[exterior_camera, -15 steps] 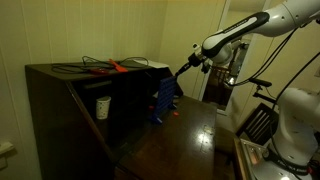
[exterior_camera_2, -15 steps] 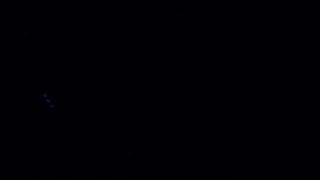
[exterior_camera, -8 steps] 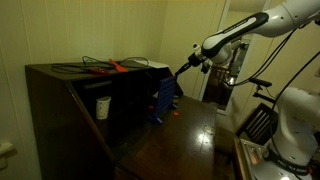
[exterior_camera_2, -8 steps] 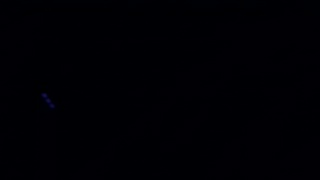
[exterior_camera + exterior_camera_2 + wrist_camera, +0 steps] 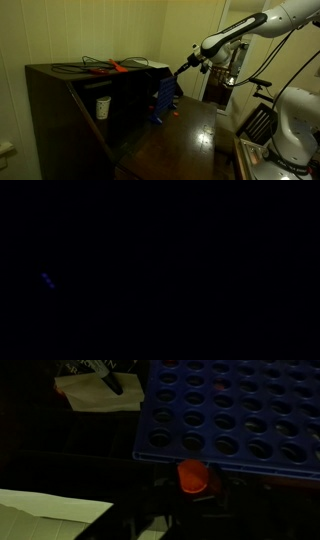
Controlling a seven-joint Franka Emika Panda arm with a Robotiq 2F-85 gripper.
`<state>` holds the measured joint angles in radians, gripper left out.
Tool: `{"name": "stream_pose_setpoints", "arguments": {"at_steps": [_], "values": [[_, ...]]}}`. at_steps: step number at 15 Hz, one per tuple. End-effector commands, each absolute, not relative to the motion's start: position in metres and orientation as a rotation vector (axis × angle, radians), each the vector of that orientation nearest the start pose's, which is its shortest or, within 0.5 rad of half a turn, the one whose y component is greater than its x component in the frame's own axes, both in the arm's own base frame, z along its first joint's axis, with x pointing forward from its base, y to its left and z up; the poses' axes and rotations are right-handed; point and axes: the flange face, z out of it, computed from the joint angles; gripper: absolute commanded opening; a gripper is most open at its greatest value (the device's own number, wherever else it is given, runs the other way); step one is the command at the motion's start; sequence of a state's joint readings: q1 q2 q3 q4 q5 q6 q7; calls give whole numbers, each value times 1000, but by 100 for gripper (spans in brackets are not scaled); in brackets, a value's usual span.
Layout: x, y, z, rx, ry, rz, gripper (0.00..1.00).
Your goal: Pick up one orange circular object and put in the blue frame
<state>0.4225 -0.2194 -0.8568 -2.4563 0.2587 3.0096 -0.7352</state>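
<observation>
In the wrist view a small orange circular object (image 5: 193,476) sits between the dark fingers of my gripper (image 5: 195,488), right at the lower edge of the blue frame (image 5: 235,410), a grid of round holes. In an exterior view the gripper (image 5: 183,71) hangs just above the top of the upright blue frame (image 5: 163,100) on the dark table. The gripper looks shut on the orange piece. Another small orange piece (image 5: 173,113) lies on the table beside the frame's foot.
A dark wooden cabinet (image 5: 60,95) stands beside the frame, with a white cup (image 5: 102,106) in it and an orange tool (image 5: 112,67) among black cables on top. Paper sheets (image 5: 95,390) lie nearby. The second exterior view is almost black.
</observation>
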Motion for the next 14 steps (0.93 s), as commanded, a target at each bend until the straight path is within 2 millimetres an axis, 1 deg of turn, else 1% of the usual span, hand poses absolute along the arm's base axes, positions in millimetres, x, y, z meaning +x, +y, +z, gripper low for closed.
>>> {"name": "stream_pose_setpoints", "arguments": {"at_steps": [1, 5, 14], "values": [[451, -240, 430, -3034, -21, -1174, 10], [453, -240, 430, -3024, -24, -1185, 10], [454, -242, 422, -3037, -21, -1161, 10]]}}
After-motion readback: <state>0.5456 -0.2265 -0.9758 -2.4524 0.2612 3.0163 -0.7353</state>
